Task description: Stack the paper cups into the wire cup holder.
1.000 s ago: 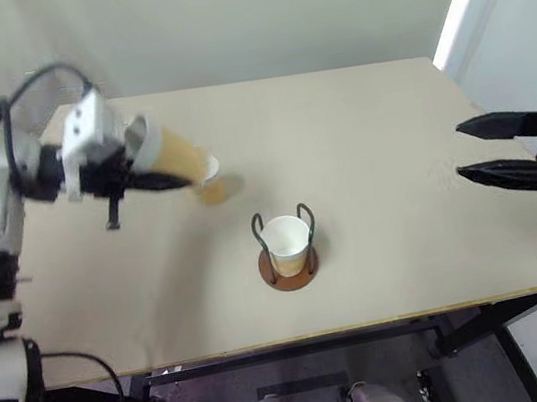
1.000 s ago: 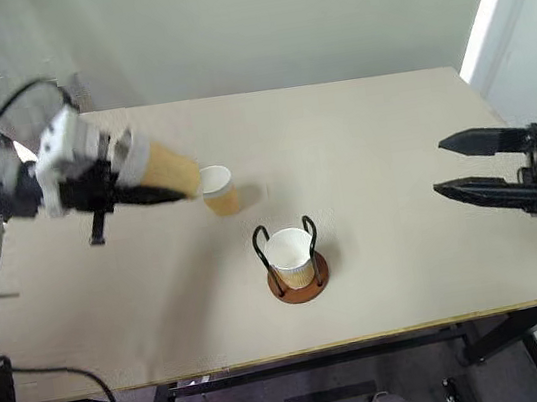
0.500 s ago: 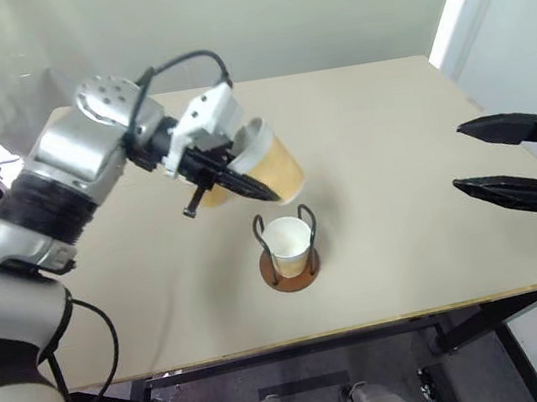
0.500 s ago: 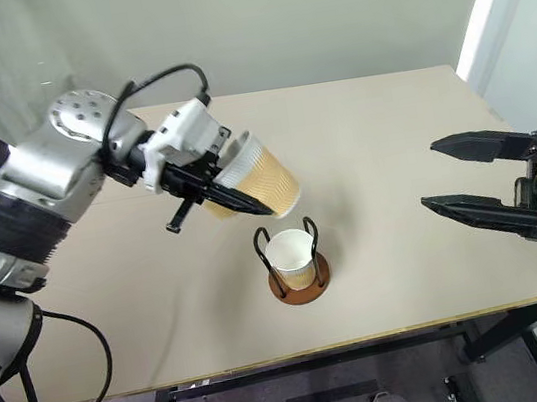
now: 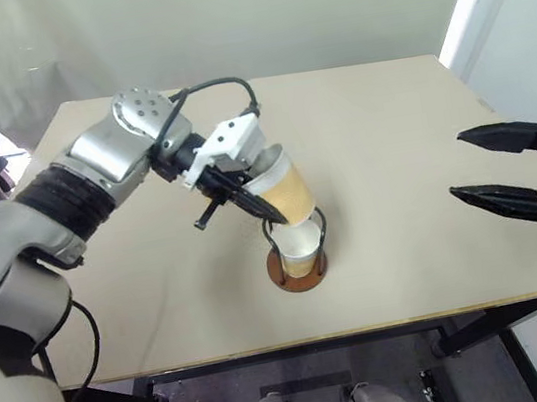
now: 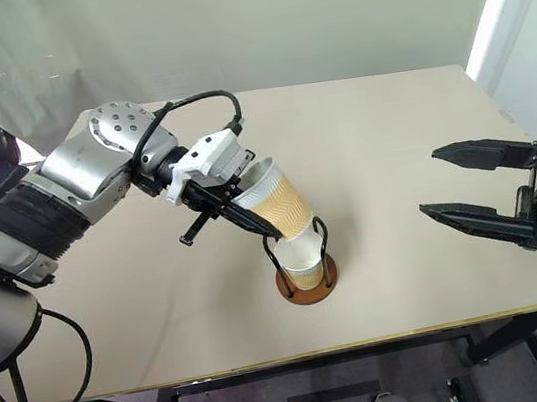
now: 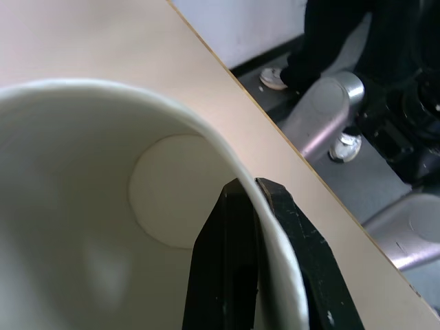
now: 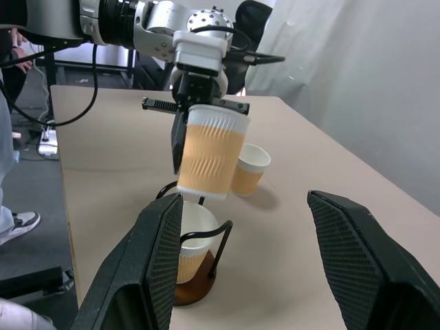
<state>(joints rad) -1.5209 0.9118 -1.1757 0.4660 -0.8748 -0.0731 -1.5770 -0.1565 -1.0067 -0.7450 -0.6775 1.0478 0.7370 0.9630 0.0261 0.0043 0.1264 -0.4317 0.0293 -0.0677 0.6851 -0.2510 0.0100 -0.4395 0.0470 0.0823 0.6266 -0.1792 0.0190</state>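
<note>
left pincer [image 6: 251,216]: clamped on the rim of a paper cup [image 6: 277,205], one finger inside, one outside
held cup: tilted, its bottom just over the cup in the holder [image 6: 301,262]
wire holder [image 6: 307,280]: mid worktop, nearer the front edge, with that one cup sitting in it
third cup [image 8: 249,169]: upright on the worktop [image 6: 391,142] just behind the holder
right pincer [image 6: 468,185]: fingers wide apart, holding nothing, off by the right edge, well away from the cups

One paper cup [image 5: 280,190] hangs tilted just above the wire cup holder [image 5: 297,254], which holds a second cup [image 8: 191,240]; a third cup [image 8: 250,169] stands beyond, probably upright.
</note>
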